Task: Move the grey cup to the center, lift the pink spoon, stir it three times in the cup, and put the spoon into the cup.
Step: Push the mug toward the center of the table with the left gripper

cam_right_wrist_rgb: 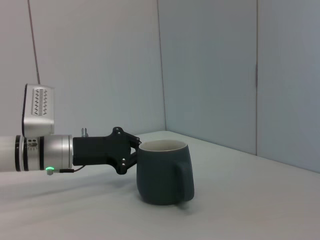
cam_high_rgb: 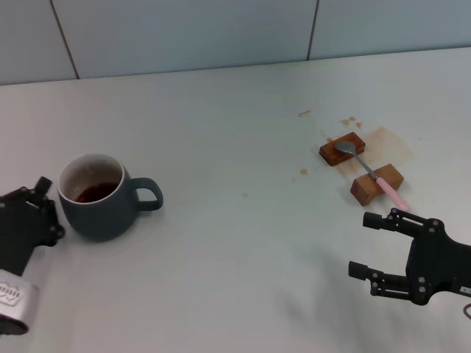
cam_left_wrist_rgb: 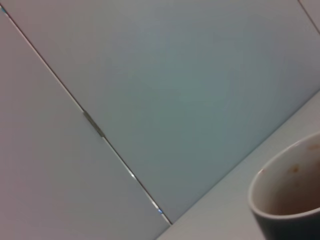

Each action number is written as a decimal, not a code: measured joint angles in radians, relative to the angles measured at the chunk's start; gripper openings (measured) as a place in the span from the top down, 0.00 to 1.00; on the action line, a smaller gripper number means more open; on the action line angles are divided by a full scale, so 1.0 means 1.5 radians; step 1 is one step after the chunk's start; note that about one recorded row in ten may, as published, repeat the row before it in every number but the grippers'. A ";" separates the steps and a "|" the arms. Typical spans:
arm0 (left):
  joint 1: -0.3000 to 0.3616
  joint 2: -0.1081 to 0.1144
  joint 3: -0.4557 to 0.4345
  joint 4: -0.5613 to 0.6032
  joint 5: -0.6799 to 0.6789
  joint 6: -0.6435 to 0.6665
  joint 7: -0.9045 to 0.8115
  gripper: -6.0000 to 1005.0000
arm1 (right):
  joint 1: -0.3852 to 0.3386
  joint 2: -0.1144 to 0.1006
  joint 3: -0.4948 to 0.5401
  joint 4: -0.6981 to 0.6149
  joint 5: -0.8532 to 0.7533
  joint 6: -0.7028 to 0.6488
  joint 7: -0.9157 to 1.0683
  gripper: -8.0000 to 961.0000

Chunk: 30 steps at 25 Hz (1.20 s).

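The grey cup point(cam_high_rgb: 103, 197) stands upright at the left of the table, its handle pointing to the right, with a dark residue inside. My left gripper point(cam_high_rgb: 50, 209) is open right at the cup's left side, its jaws spread beside the wall. The right wrist view shows the cup point(cam_right_wrist_rgb: 162, 172) with the left gripper point(cam_right_wrist_rgb: 131, 154) against it. Part of the cup rim point(cam_left_wrist_rgb: 280, 227) shows in the left wrist view. The pink spoon point(cam_high_rgb: 372, 170) lies across two brown wooden blocks at the right. My right gripper point(cam_high_rgb: 359, 244) is open and empty, nearer the front than the spoon.
The two brown blocks point(cam_high_rgb: 342, 151) point(cam_high_rgb: 375, 184) sit on a brownish stain on the white table. A tiled wall point(cam_high_rgb: 221, 33) runs behind the table. A bare white table surface point(cam_high_rgb: 243, 220) lies between the cup and the blocks.
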 joint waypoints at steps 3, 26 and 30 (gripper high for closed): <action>-0.006 0.000 0.001 -0.017 0.003 -0.018 0.005 1.00 | 0.000 0.000 0.000 -0.001 0.000 -0.003 0.000 0.22; -0.112 -0.001 -0.040 -0.211 0.047 -0.121 0.038 1.00 | -0.012 -0.003 0.026 -0.002 0.000 -0.037 -0.005 0.23; -0.122 -0.001 -0.049 -0.225 0.047 -0.135 0.041 1.00 | -0.013 -0.002 0.032 -0.001 0.000 -0.040 -0.009 0.24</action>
